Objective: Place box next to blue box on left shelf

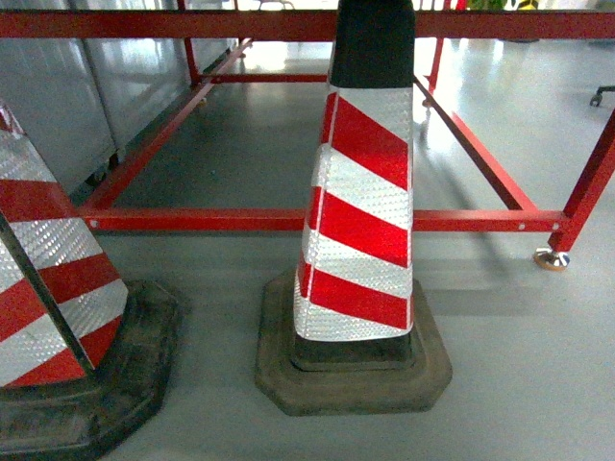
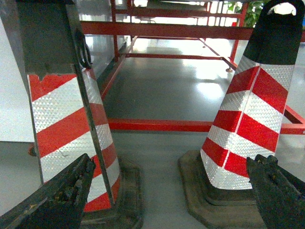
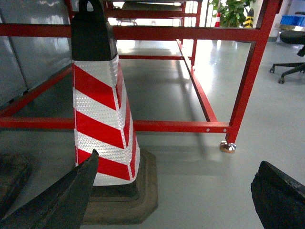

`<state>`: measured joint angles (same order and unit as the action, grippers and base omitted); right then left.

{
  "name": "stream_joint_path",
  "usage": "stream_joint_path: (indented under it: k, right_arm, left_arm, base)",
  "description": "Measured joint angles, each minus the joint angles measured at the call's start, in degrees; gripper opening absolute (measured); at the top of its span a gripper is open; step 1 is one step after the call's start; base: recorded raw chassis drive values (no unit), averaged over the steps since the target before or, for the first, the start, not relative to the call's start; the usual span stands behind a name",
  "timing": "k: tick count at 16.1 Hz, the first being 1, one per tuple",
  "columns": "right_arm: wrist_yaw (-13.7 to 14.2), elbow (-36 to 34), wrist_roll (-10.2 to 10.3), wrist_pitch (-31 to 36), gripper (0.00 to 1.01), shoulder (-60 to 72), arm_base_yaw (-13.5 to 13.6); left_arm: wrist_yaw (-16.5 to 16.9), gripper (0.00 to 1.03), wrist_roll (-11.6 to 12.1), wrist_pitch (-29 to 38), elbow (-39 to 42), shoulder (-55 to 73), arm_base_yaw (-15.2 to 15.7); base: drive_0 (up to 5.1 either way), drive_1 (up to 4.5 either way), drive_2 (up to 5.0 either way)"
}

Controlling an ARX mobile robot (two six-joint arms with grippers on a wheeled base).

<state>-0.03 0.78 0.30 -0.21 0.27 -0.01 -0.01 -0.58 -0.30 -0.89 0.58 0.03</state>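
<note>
Floor (image 1: 538, 365): grey and glossy, it filled the lower half of every view.
Red frame (image 1: 288, 220): low steel bars ran across the middle of the head view and back toward the top; one levelling foot (image 1: 552, 257) sat at the right edge.
Centre cone (image 1: 360, 211): red-and-white striped with a black top, it stood on a dark base in the middle of the head view, in front of the frame's crossbar.
Left cone (image 1: 48, 288): same stripes, cut off by the lower left edge.
Office chair (image 3: 290, 52): at the upper right of the right wrist view, well behind the frame.
Left gripper (image 2: 171, 195): dark fingers at both lower corners, spread wide, nothing between them.
Right gripper (image 3: 176, 195): fingers likewise far apart, holding nothing.
Box and left shelf: a blue box showed at the upper right of the right wrist view, and grey panels at the left of the head view.
</note>
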Motion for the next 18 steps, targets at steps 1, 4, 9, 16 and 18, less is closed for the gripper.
stream_joint_path:
  k: [1, 4, 9, 16, 18]
  right_arm:
    - [0.0, 0.0, 0.0, 0.0, 0.98, 0.0, 0.0]
    - [0.0, 0.0, 0.0, 0.0, 0.98, 0.0, 0.0]
    - [0.0, 0.0, 0.0, 0.0, 0.98, 0.0, 0.0]
    - [0.0, 0.0, 0.0, 0.0, 0.98, 0.0, 0.0]
    - [0.0, 0.0, 0.0, -0.2, 0.98, 0.0, 0.0]
  left_arm:
    - [0.0, 0.98, 0.0, 0.0, 0.0, 0.0, 0.0]
    - [0.0, 0.98, 0.0, 0.0, 0.0, 0.0, 0.0]
    - [0.0, 0.98, 0.0, 0.0, 0.0, 0.0, 0.0]
    - [0.0, 0.98, 0.0, 0.0, 0.0, 0.0, 0.0]
    - [0.0, 0.98, 0.0, -0.2, 0.0, 0.0, 0.0]
  base:
    - [0.0, 0.0, 0.0]
    - [0.0, 0.0, 0.0]
    - [0.0, 0.0, 0.0]
    - [0.0, 0.0, 0.0]
    - [0.0, 0.0, 0.0]
